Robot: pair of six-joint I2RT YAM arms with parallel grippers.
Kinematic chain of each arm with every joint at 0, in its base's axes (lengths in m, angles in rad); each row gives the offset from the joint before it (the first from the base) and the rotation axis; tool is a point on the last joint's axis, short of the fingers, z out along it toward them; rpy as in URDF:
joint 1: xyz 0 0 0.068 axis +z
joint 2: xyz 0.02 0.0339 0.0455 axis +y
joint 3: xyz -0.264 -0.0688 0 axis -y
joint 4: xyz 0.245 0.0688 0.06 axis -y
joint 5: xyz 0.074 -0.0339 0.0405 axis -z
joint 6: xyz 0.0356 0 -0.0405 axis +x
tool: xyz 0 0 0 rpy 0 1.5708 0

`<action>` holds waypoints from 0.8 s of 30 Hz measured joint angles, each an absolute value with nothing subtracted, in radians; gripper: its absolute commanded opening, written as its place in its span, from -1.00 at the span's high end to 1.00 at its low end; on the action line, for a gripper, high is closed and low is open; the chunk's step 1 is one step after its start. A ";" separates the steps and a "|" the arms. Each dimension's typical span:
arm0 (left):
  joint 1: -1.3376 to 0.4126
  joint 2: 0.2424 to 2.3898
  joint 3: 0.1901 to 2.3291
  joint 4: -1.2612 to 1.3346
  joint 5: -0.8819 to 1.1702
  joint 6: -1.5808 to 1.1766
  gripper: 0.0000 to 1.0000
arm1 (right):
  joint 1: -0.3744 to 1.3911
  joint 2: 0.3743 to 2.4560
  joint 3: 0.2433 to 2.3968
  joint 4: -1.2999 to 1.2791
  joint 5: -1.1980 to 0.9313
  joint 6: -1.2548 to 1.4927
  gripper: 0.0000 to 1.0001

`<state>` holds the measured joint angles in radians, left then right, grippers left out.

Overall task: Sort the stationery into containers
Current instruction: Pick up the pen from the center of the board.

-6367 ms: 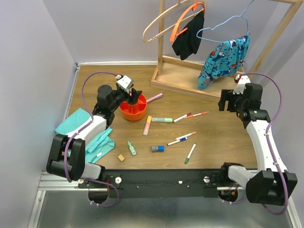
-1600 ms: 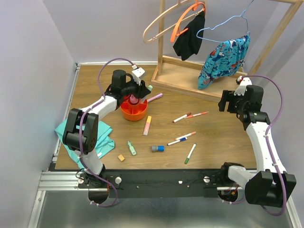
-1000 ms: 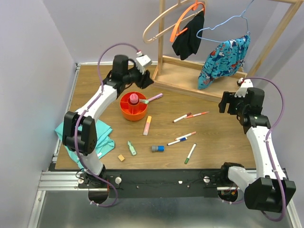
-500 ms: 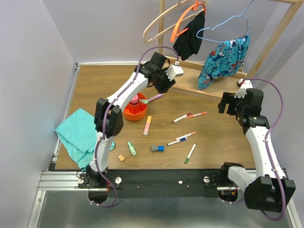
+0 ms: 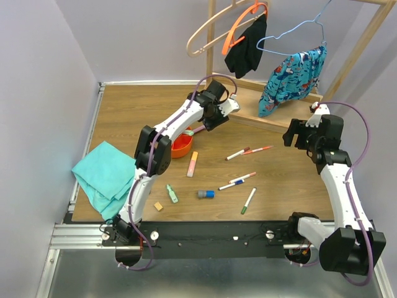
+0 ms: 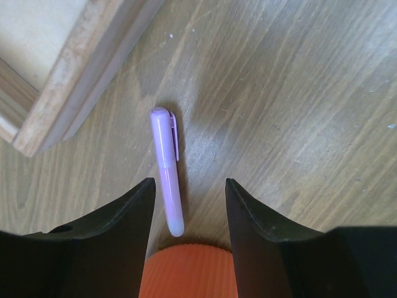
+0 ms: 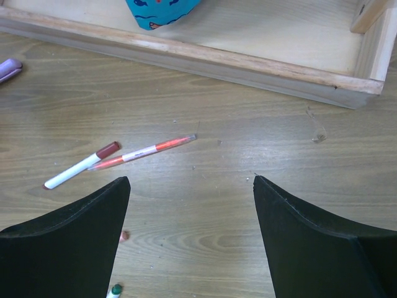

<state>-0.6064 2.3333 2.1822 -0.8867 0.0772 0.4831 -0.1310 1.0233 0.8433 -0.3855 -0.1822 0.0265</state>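
The orange organiser (image 5: 180, 148) stands left of centre, partly hidden by my left arm; its rim shows in the left wrist view (image 6: 186, 273). My left gripper (image 5: 206, 120) is open and empty above a purple highlighter (image 5: 200, 129), which lies between the open fingers (image 6: 166, 171) next to the organiser. My right gripper (image 5: 296, 134) is open and empty at the far right (image 7: 189, 186). Loose on the table are a pink-yellow highlighter (image 5: 193, 163), several markers (image 5: 237, 153), a blue-grey piece (image 5: 206, 194), a green highlighter (image 5: 172, 194) and a tan cube (image 5: 159, 205).
The wooden rack base (image 5: 248, 102) with hanging clothes stands at the back, close behind my left gripper (image 6: 68, 68). A teal cloth (image 5: 104, 177) lies at the left edge. In the right wrist view a red-capped marker (image 7: 80, 164) and an orange pen (image 7: 146, 149) lie ahead.
My left arm carried a green-tipped highlighter to the organiser, let it go there, then swung right to hang over the purple highlighter. The right arm has barely moved.
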 measured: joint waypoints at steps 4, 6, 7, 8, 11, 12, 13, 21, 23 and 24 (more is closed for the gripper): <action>-0.604 2.382 2.197 -0.889 0.059 0.488 -0.16 | -0.131 1.035 0.843 -0.383 -0.193 0.030 -0.76; -0.599 2.420 2.221 -0.883 0.051 0.490 -0.16 | -0.131 1.041 0.843 -0.383 -0.197 0.033 -0.76; -0.596 2.436 2.231 -0.882 0.047 0.491 -0.16 | -0.131 1.044 0.843 -0.383 -0.200 0.034 -0.76; -0.594 2.452 2.238 -0.881 0.044 0.491 -0.16 | -0.131 1.046 0.843 -0.383 -0.201 0.035 -0.75; -0.582 2.484 2.257 -0.877 0.042 0.492 -0.15 | -0.131 1.047 0.843 -0.383 -0.205 0.039 -0.75; -0.578 2.489 2.258 -0.878 0.042 0.491 -0.14 | -0.131 1.047 0.843 -0.383 -0.205 0.041 -0.75; -0.571 2.491 2.260 -0.878 0.045 0.488 -0.12 | -0.131 1.047 0.843 -0.383 -0.206 0.044 -0.75; -0.531 2.495 2.265 -0.888 0.096 0.484 0.12 | -0.131 1.047 0.842 -0.383 -0.208 0.067 -0.71; -0.524 2.497 2.267 -0.892 0.118 0.484 0.19 | -0.131 1.048 0.842 -0.383 -0.208 0.071 -0.71; -0.520 2.499 2.267 -0.894 0.130 0.485 0.20 | -0.131 1.049 0.842 -0.383 -0.208 0.071 -0.71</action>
<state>-0.5201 2.4989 2.2673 -0.8944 0.1303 0.4850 -0.1310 1.0489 0.8421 -0.3832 -0.2077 0.0711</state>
